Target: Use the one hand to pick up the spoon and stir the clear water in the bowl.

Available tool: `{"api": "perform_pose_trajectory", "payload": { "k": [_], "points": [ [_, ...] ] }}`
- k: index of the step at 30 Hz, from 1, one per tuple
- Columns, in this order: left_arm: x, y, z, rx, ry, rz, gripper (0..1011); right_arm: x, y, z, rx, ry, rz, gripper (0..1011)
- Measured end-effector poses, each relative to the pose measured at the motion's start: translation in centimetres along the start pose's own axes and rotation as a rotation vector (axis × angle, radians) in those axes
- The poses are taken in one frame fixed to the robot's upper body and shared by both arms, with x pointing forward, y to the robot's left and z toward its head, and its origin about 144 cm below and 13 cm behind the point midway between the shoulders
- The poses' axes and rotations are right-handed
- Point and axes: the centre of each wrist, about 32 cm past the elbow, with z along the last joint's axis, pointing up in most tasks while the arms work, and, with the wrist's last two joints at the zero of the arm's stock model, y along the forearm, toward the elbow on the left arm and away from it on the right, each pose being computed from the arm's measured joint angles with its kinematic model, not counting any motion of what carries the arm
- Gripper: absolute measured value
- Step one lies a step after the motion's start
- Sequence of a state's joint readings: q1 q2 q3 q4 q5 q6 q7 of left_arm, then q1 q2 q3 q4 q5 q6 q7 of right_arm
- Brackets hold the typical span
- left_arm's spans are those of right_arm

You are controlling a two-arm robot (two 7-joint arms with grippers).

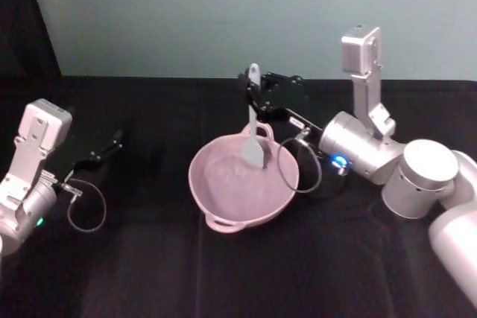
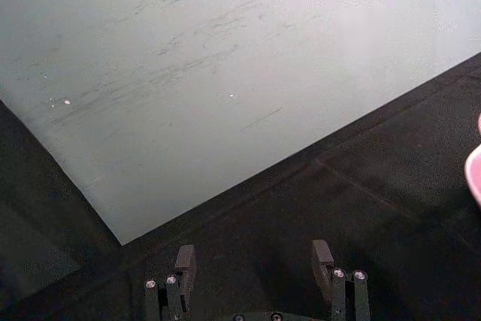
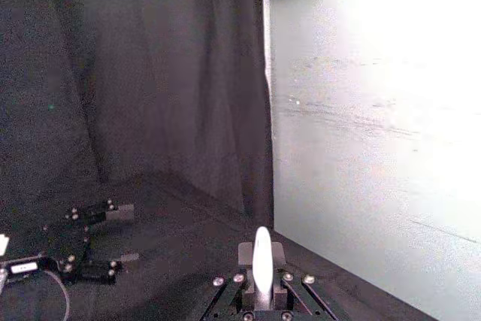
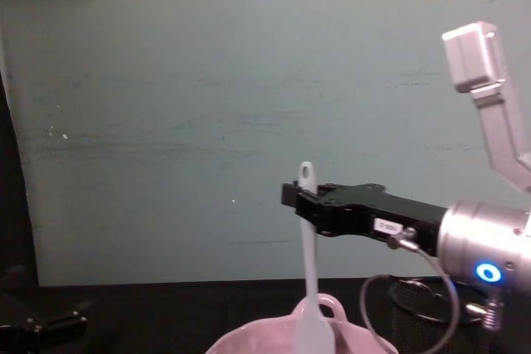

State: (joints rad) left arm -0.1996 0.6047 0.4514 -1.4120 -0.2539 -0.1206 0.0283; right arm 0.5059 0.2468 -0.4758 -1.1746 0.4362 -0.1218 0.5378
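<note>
The pale pink bowl (image 1: 192,176) sits mid-table, its rim also showing in the chest view (image 4: 249,337). My right gripper (image 1: 257,96), black on a silver wrist with a blue ring, is shut on the white spoon (image 1: 253,121) high on its handle. The spoon hangs upright, its flat blade down inside the bowl near the far rim. From the chest, the gripper (image 4: 303,201) pinches the spoon (image 4: 309,279) just under the handle's hole. The handle tip (image 3: 261,261) stands between the jaws in the right wrist view. My left gripper (image 1: 112,141) rests open far left.
A black wire-mesh cup (image 4: 419,308) stands to the right behind the bowl, under my right wrist. A cable loop (image 1: 298,163) hangs beside the bowl's right rim. Black cloth covers the table; a pale green wall rises behind it.
</note>
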Motion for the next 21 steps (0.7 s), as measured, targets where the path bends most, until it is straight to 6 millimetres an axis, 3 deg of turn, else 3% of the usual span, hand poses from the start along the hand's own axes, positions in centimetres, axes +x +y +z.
{"api": "perform_pose_trajectory", "payload": {
  "k": [9,21],
  "points": [
    [0.0,0.0,0.0,0.0,0.0,0.0,1011,-0.7,-2.9,0.4,-0.01,-0.016,0.001,123],
    [0.0,0.0,0.0,0.0,0.0,0.0,1011,-2.7,-3.5,0.2,0.002,-0.002,0.057,123]
  ]
}}
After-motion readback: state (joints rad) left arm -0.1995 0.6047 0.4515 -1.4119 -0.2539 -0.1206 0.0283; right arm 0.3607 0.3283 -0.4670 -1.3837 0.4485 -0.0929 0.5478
